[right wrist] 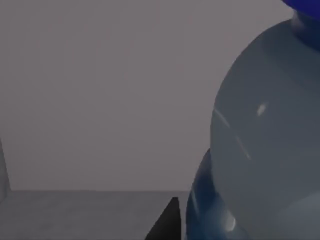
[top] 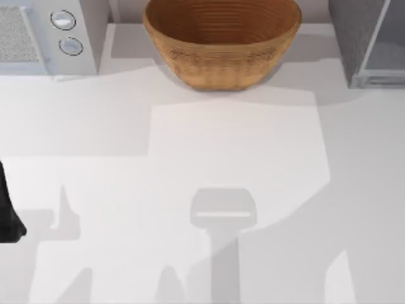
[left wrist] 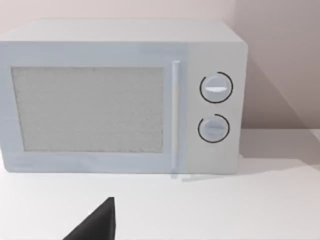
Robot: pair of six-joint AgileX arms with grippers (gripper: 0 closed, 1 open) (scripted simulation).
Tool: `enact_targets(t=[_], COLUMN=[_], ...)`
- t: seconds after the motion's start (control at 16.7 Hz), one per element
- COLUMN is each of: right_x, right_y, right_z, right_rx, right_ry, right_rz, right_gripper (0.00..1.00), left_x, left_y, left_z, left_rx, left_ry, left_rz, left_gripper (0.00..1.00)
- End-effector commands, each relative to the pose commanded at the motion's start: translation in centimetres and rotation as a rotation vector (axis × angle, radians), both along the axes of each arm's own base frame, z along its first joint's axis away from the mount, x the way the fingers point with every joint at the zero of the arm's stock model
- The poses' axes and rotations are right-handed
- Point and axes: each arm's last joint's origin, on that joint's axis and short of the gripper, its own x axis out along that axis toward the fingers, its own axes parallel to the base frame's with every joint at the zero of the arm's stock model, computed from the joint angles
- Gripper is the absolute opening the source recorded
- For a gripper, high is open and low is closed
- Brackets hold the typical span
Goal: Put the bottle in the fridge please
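Bottle isn't anywhere on the tabletop (top: 209, 145) from above; fridge (top: 370, 41) sits far right w/ its silver-framed door, basket (top: 221, 39) far centre, knobbed microwave (top: 44, 35) far left, left arm (top: 7, 212) parked at the left edge. Left wrist view: microwave (left wrist: 120, 97) straight ahead, one dark claw finger (left wrist: 97, 222) at the frame edge, can't tell if open. Right wrist view: bottle (right wrist: 265, 145) right up against the right claw, blue cap (right wrist: 305, 9) away from it, long axis upright-ish, grey fridge interior behind, so prob. already inside; grip can't be judged.

Open white counter (top: 253, 164) across frame centre and bottom; along top edge, light grey two-knob box (top: 57, 31), woven brown basket (top: 221, 41), grey fridge (top: 373, 38).
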Motion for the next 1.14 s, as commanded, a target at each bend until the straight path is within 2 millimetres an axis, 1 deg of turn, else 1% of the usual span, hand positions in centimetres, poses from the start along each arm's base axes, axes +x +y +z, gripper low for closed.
enact_targets(t=[0.78, 0.84, 1.14], right_x=[0.0, 0.0, 0.0], right_y=[0.0, 0.0, 0.0], right_z=[0.0, 0.0, 0.0], right_rx=[0.0, 0.0, 0.0], right_ry=[0.0, 0.0, 0.0], right_rz=[0.0, 0.0, 0.0], right_gripper=[0.98, 1.0, 1.0], left_x=[0.0, 0.0, 0.0], left_y=[0.0, 0.0, 0.0], left_z=[0.0, 0.0, 0.0], left_rx=[0.0, 0.0, 0.0], left_ry=[0.0, 0.0, 0.0], left_rz=[0.0, 0.0, 0.0], left_gripper=[1.0, 1.0, 1.0])
